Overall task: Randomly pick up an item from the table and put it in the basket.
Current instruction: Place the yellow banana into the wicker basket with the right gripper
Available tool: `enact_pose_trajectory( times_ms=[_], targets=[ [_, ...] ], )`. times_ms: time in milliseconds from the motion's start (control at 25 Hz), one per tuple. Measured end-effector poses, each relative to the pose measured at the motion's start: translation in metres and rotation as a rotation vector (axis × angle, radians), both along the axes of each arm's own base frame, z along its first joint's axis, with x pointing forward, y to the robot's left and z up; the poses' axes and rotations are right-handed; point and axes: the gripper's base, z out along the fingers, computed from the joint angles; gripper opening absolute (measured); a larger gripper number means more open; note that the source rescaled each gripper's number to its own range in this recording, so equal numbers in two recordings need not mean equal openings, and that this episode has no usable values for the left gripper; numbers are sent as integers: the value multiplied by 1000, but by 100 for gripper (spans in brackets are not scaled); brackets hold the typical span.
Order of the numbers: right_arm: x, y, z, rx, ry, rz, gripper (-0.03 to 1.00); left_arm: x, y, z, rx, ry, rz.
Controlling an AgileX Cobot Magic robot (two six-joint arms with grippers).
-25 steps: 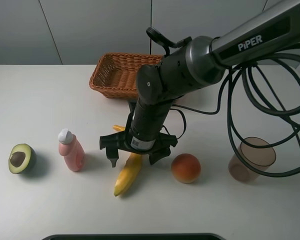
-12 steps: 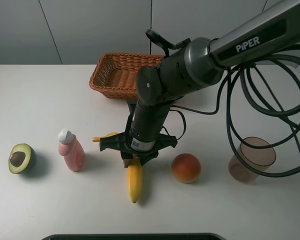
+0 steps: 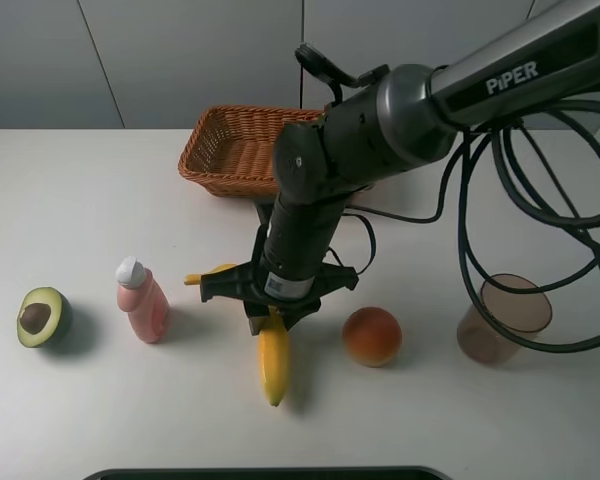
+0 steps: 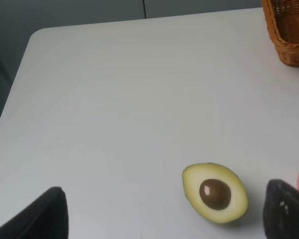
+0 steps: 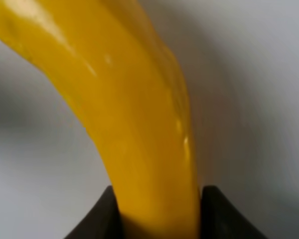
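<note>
The banana [image 3: 273,362] is long and yellow-orange and lies in front of the middle of the white table [image 3: 80,200]. My right gripper [image 3: 271,318] is shut on its middle, with the stem end sticking out to the left. The right wrist view shows the banana [image 5: 139,124] pinched between both dark fingers [image 5: 105,214]. I cannot tell whether it is off the table. The brown wicker basket [image 3: 235,150] stands behind the arm, empty. My left gripper [image 4: 164,211] is open and empty, high over the table near the halved avocado [image 4: 215,192].
A halved avocado [image 3: 42,316] and a pink bottle [image 3: 143,300] stand at the left. A round orange-red fruit [image 3: 371,335] sits just right of the banana. A translucent brown cup [image 3: 503,318] and black cables [image 3: 540,230] are at the right.
One second ago my right gripper was open astride the banana. It has since shut on it, and the banana has swung so that its free end points toward the front edge.
</note>
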Motion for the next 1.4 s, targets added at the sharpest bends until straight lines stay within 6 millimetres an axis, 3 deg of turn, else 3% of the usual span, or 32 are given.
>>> enact_pose_trajectory(
  times_ms=[200, 480, 600, 720, 920, 1120, 1400],
  targets=[
    [13, -3, 54, 25, -86, 37, 1, 0, 0, 0, 0, 0, 0],
    [38, -18, 158, 16, -294, 118, 1, 0, 0, 0, 0, 0, 0],
    [56, -25, 189, -21, -440, 210, 1, 0, 0, 0, 0, 0, 0],
    [75, -34, 207, -59, -574, 337, 1, 0, 0, 0, 0, 0, 0],
    [102, -36, 193, -209, -707, 652, 1, 0, 0, 0, 0, 0, 0],
    [132, -21, 149, -324, -791, 885, 1, 0, 0, 0, 0, 0, 0],
    [166, 9, 105, -316, -907, 967, 1, 0, 0, 0, 0, 0, 0]
  ],
)
